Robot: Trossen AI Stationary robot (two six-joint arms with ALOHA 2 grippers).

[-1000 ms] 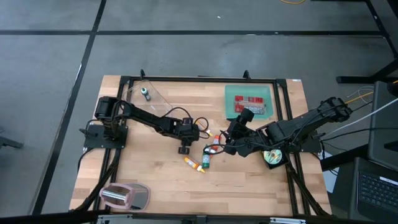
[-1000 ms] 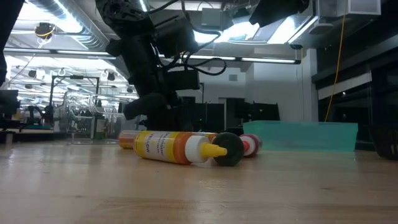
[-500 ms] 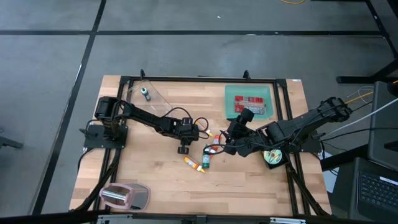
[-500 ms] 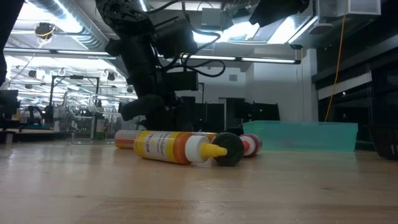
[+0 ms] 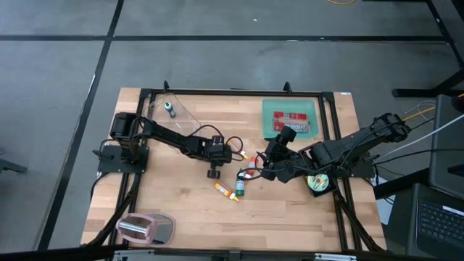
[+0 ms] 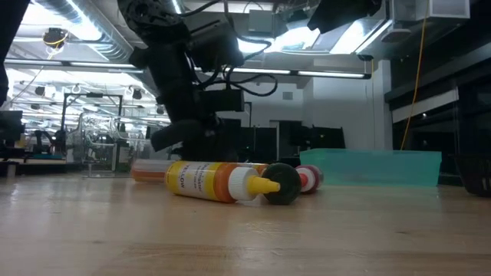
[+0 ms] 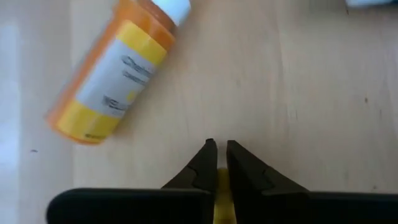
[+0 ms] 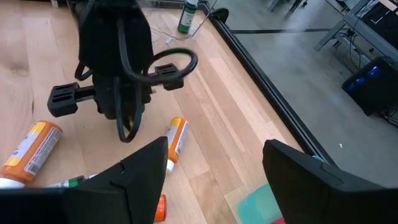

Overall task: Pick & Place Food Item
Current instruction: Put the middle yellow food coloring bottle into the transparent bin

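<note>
You won't find any text here that can actually be read. The orange bottle [image 7: 112,71] under the left wrist camera carries a yellow and white label with a line of print, but it is too blurred to make out. The yellow bottle [image 6: 211,182] lying on the table [image 6: 245,238] has dark lettering on its label, also illegible.

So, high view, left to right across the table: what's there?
Pink and grey flat object → small green bottle in a clear plastic tub → left gripper → yellow-orange squeeze bottle → dark green-capped bottle → teal plastic tray → round black and yellow object.
</note>
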